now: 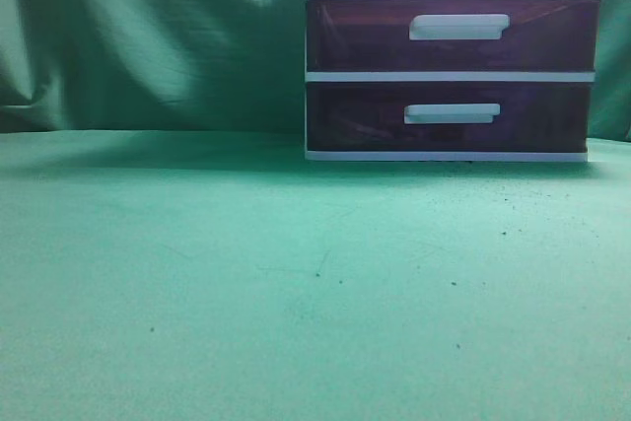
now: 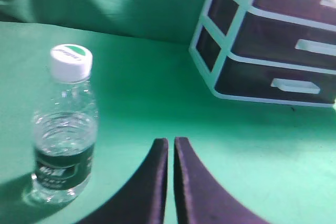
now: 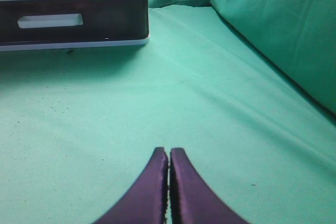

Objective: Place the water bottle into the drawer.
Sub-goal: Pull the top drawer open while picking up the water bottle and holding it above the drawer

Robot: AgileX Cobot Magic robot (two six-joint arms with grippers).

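Landmark: the drawer unit [image 1: 452,56], a dark cabinet with white frame, standing at the back of the green cloth-covered table [image 1: 296,283] against a green cloth backdrop [image 1: 148,36]. All visible drawers are pushed in. The bottom drawer [image 1: 449,117] and the middle drawer [image 1: 452,35] each carry a white handle on the front; the bottom handle [image 1: 452,113] sits slightly left of the middle handle [image 1: 458,27].

Water bottle [image 2: 64,129]: upright on the table, well to the left of the drawer unit and nearer the camera in the left wrist view. Clear plastic, white cap [image 2: 71,61], dark label band low on the body. It does not appear in the exterior view.

Left gripper [image 2: 171,145]: jaws together with only a thin slit between them, holding nothing. It hangs over bare cloth, right of the bottle and apart from it.

Right gripper [image 3: 168,155]: jaws likewise pressed together, empty, over bare cloth in front of and to the right of the drawer unit.
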